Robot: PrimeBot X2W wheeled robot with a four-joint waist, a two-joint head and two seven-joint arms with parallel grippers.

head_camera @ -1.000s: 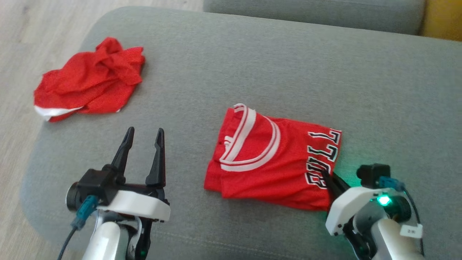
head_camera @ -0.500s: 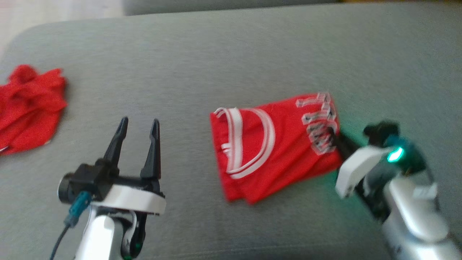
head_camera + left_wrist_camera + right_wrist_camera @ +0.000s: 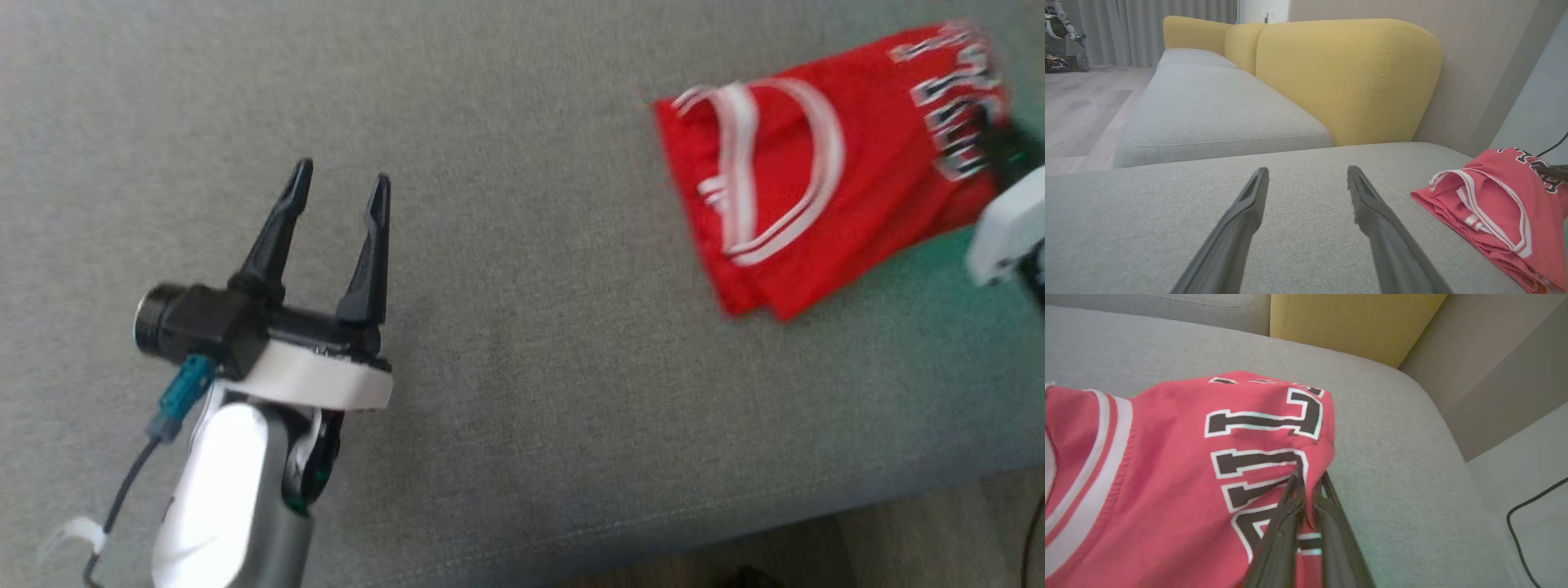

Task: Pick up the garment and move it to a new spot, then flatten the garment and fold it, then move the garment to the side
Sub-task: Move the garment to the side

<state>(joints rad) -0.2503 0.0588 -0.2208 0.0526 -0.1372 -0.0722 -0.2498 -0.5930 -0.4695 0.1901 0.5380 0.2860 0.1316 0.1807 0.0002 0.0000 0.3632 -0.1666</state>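
The red jersey [image 3: 849, 188], folded into a rough rectangle, lies on the grey sofa seat [image 3: 531, 327], at the upper right of the head view and near the seat's front edge. Its white-trimmed neckline faces the middle of the seat. The end with the black, white-outlined lettering points toward the right arm.

The right pincer [image 3: 1311, 473] is closed on that lettered end. In the right wrist view its two dark fingers [image 3: 1280, 535] come together with a fold of red cloth pinched between their tips, right among the letters. The rest of the jersey spreads over the cushion. In the head view this pincer is blurred at the right edge, its white housing [image 3: 1008, 233] just beside the cloth.

The left pincer [image 3: 343, 171] is well apart from the jersey, over bare cushion at the left of the head view. It is wide open and holds nothing. In the left wrist view its fingers [image 3: 1241, 228] splay above the grey fabric, with the jersey off to their right.

Behind the seat are a yellow backrest [image 3: 1347, 77] and a second grey cushion [image 3: 1208, 110]. A wooden floor [image 3: 1073, 114] shows beyond them. A black cable [image 3: 1523, 522] hangs in front of the pale wall at the lower right of the right wrist view.
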